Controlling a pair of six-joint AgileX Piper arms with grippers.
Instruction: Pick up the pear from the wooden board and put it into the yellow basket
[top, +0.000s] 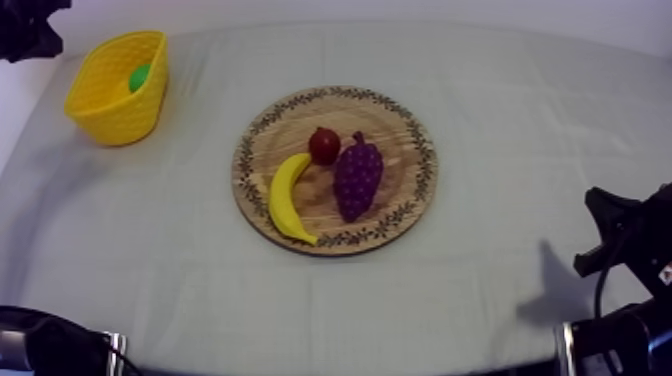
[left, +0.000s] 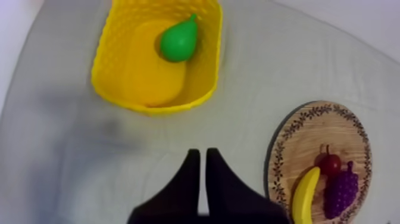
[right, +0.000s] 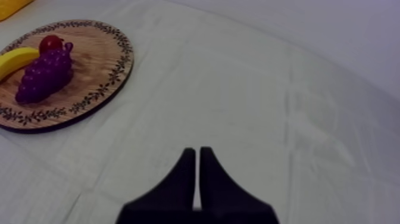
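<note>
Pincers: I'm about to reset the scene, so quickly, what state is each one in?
Left pincer: shut, holding nothing, just short of the yellow basket.
Right pincer: shut, holding nothing, over bare cloth.

The top camera looks down at a slant on the table (top: 500, 120), the board (top: 405, 160) near mid-view. The left wrist camera hangs high, facing down past the left tool (left: 200, 154) on the basket (left: 146, 71) near the board. The right wrist camera hangs high, facing down on the table toward the board, which all three share.
</note>
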